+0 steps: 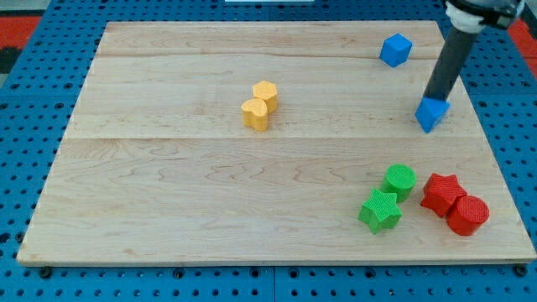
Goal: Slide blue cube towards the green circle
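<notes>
The blue cube [395, 49] sits near the board's top right corner. The green circle [400, 179] sits at the lower right, touching a green star [380, 210] just below and left of it. My dark rod comes down from the view's top right. My tip [431, 101] is at the upper edge of a second blue block [431, 115], whose shape is partly hidden and looks wedge-like. The tip is below and right of the blue cube, apart from it, and well above the green circle.
A red star [441, 192] and a red circle [467, 215] sit together right of the green circle. A yellow hexagon [266, 93] and a yellow heart [255, 114] touch near the board's upper middle. The board's right edge [491, 143] is close to my tip.
</notes>
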Robot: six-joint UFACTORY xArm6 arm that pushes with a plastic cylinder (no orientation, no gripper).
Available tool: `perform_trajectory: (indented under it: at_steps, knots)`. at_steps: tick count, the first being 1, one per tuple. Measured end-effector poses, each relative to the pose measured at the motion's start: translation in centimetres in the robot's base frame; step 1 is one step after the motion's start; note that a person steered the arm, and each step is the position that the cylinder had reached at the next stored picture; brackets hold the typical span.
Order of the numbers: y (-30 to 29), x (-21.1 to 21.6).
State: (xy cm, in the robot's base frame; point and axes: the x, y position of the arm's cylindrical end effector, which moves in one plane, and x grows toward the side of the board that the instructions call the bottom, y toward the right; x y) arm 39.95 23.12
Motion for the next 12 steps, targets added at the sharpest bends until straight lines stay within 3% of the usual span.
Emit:
perform_trajectory:
  at_steps: [1,2,3,4,5,6,8,10,11,12]
  knots:
    - [-1.6,4.9]
    - [-4.7,7.2]
    - [-5.1,3.8]
    - [1.4,-6.2]
    - [3.0,-15.1]
    - [-2.5,-16.0]
    - [-8.7,-4.8]
    - [-8.2,3.7]
    - [-8.8,0.3]
    - [-12.1,2.4]
